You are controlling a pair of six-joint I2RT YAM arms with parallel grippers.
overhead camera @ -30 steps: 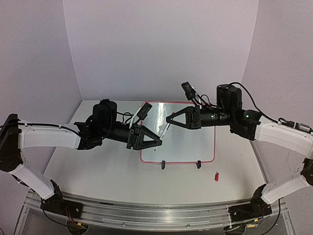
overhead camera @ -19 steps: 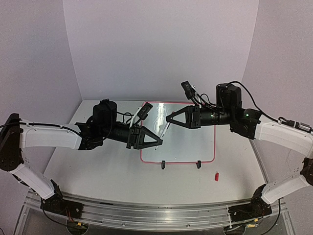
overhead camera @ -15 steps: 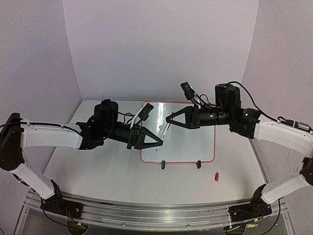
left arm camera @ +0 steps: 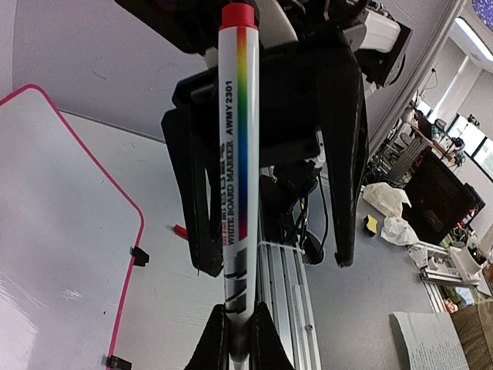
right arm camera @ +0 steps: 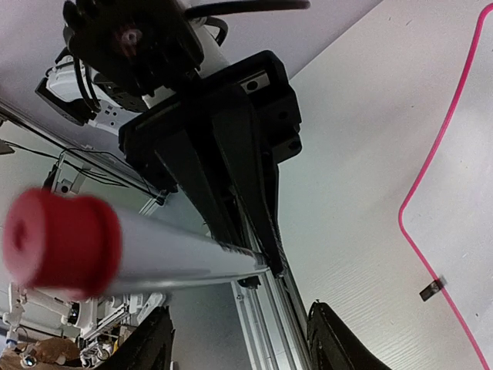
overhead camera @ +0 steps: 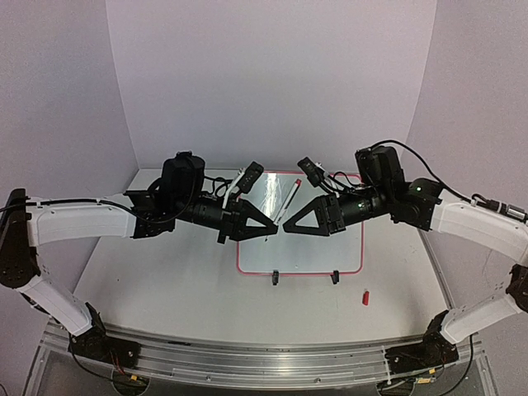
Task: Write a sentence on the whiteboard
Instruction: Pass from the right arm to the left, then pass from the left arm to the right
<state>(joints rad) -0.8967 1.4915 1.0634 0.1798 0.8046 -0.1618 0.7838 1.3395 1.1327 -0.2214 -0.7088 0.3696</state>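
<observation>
The whiteboard (overhead camera: 301,247), glossy white with a red-pink frame, lies flat mid-table; its corner also shows in the left wrist view (left arm camera: 46,231) and its frame in the right wrist view (right arm camera: 454,116). The sentence does not show in any view; only glare streaks cross the board. A white whiteboard marker (overhead camera: 289,198) with a rainbow stripe and red end (left arm camera: 237,154) hangs above the board. My left gripper (overhead camera: 271,226) is shut on its lower end (left arm camera: 239,339). My right gripper (overhead camera: 286,231) faces it, jaws open (right arm camera: 240,308) on either side of the marker (right arm camera: 177,262) without touching it.
A small red cap (overhead camera: 365,297) lies on the table right of the board's near edge, also seen in the left wrist view (left arm camera: 179,230). Two black stand clips (overhead camera: 275,278) (overhead camera: 335,277) sit at the board's near edge. The aluminium rail (overhead camera: 247,363) runs along the front.
My left gripper closed on the marker and my right gripper opened and let it go. The left gripper rose, the right one sank and they drew together; the marker now tilts with its red end up.
</observation>
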